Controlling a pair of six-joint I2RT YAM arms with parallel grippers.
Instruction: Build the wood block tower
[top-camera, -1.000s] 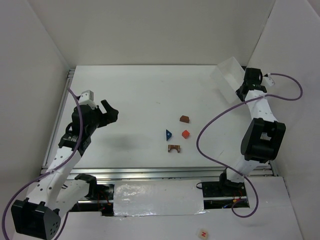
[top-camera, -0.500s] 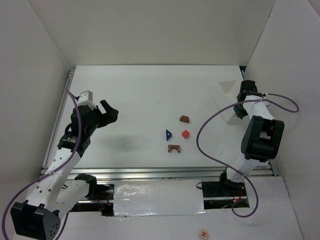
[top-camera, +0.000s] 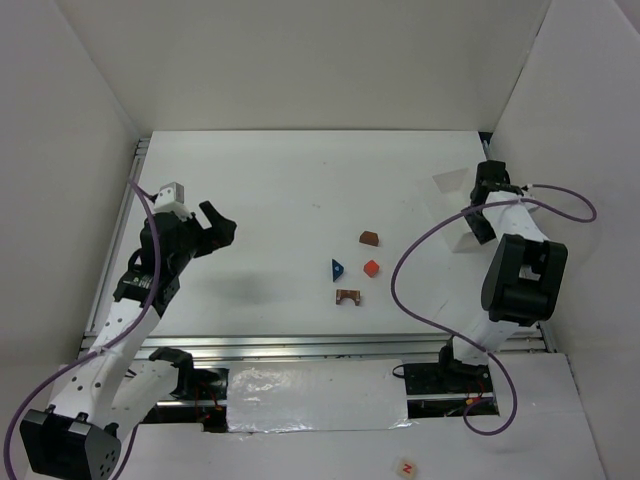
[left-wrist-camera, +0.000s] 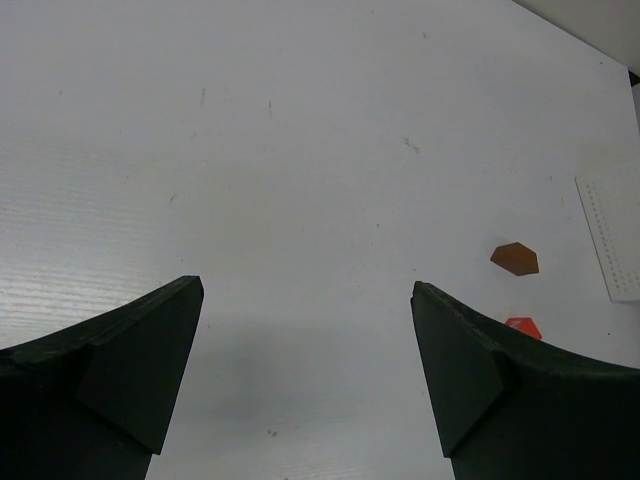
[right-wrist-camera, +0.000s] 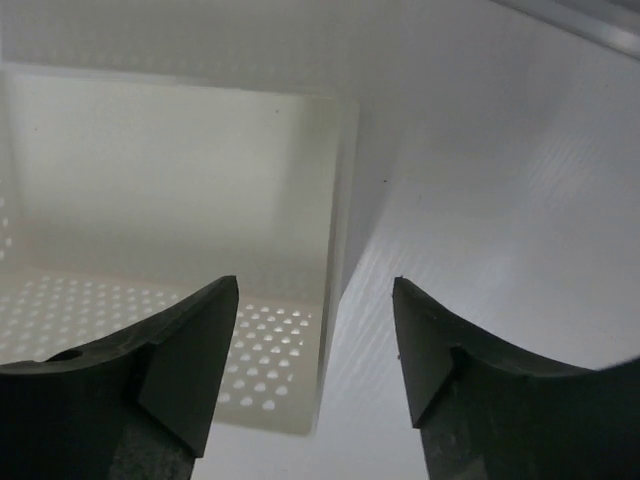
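nothing was stacked yet: the four pieces lay loose and apart near the middle of the surface (top-camera: 280, 180), with a brown block (top-camera: 369, 238) farthest from the arm bases, a red cube (top-camera: 371, 268) and a blue wedge (top-camera: 338, 267) side by side nearer in, and an arched brown block (top-camera: 347, 296) nearest, its long side running left to right. the left gripper (top-camera: 221, 221) hung spread and empty well to their left and aimed their way, so its wrist view showed the brown block and red cube ahead, off to the right of its fingers. the right gripper (right-wrist-camera: 315, 287), also spread and pinching nothing, faced a wall edge of the white tray (right-wrist-camera: 170, 200), with the pieces away to its left. we judged both arms about equally far, the left better pointed for a first pick
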